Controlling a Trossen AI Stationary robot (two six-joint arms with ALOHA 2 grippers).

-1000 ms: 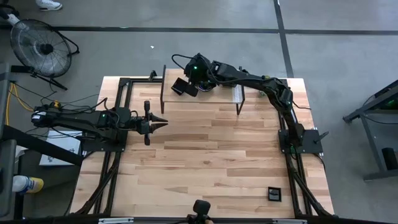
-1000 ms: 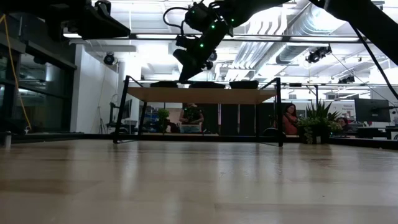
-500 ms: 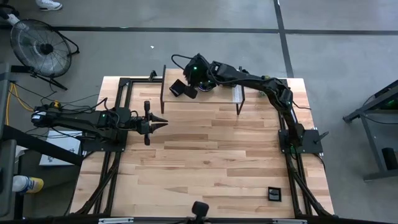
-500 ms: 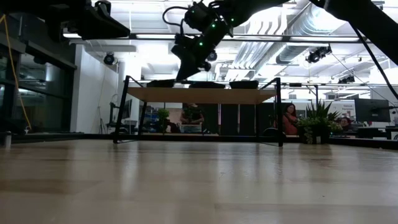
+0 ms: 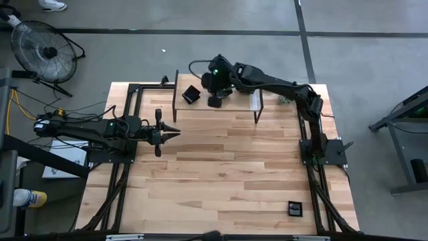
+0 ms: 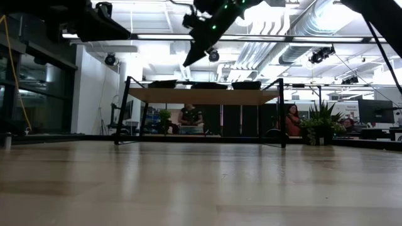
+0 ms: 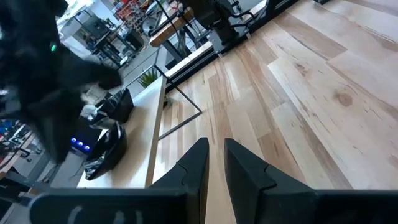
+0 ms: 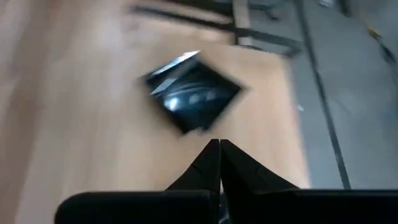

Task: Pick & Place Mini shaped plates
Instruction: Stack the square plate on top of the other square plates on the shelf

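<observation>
A square glossy black mini plate (image 5: pixel 192 94) lies flat on the raised wooden shelf (image 5: pixel 241 96) at the table's far edge; the right wrist view shows it (image 8: pixel 193 98) just ahead of my fingers. My right gripper (image 8: pixel 219 146) is shut and hovers above the shelf (image 6: pixel 188 61), right of that plate and apart from it. More dark plates (image 6: pixel 209 85) sit on the shelf (image 7: pixel 117 104). Another black plate (image 5: pixel 295 209) lies at the table's near right corner. My left gripper (image 5: pixel 175 132) waits slightly open at the table's left, touching nothing.
The shelf stands on thin black legs (image 6: pixel 121 110) with open room beneath it. A small green plant (image 7: pixel 149 78) stands by the shelf's right end. Black frame rails (image 5: pixel 124 167) run along the table's left and right sides. People sit in the room beyond the table (image 6: pixel 291 119).
The right gripper had its fingertips at the square plate on the shelf's left part. The plate still lies flat on the shelf, free of the gripper. The gripper has drawn back toward the table's right and risen.
</observation>
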